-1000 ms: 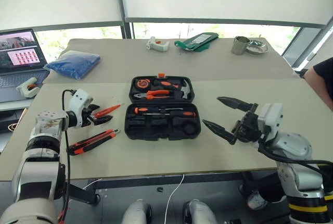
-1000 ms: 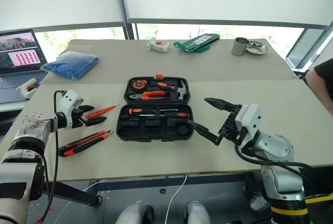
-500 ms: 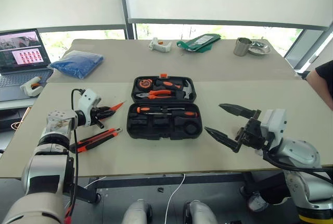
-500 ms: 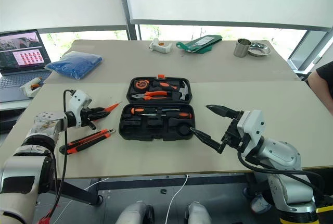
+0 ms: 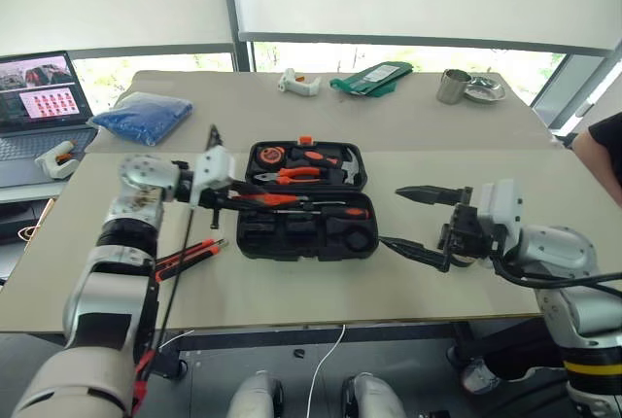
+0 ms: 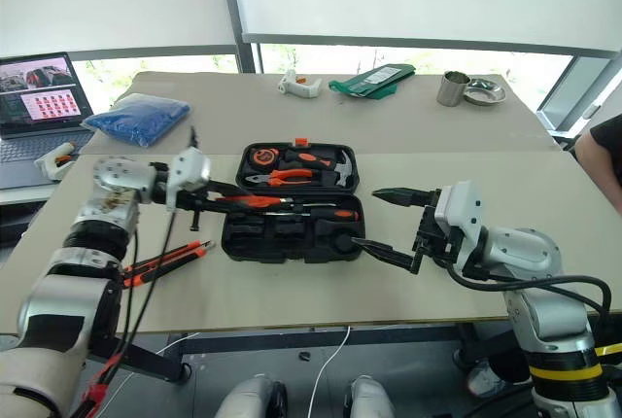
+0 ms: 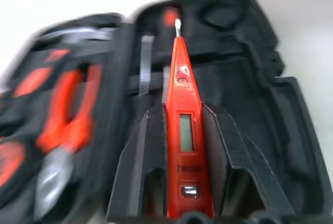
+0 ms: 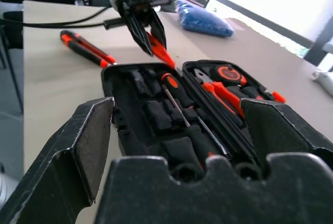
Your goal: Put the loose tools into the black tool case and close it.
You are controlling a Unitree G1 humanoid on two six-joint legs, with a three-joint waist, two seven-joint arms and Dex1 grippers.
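The slim orange screwdriver (image 7: 183,130) bears small dark lettering below its display, too blurred to read.

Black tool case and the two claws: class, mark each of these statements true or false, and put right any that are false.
1. The black tool case lies open on the table. True.
2. The left claw is empty. False: it is shut on the slim orange screwdriver, whose tip points into the case.
3. The right claw has its fingers spread wide with nothing between them. True.
4. The utility knife is already stowed in the case. False: it lies on the table beside the case, on the robot's left.
5. Orange-handled pliers sit in the far half of the case. True.
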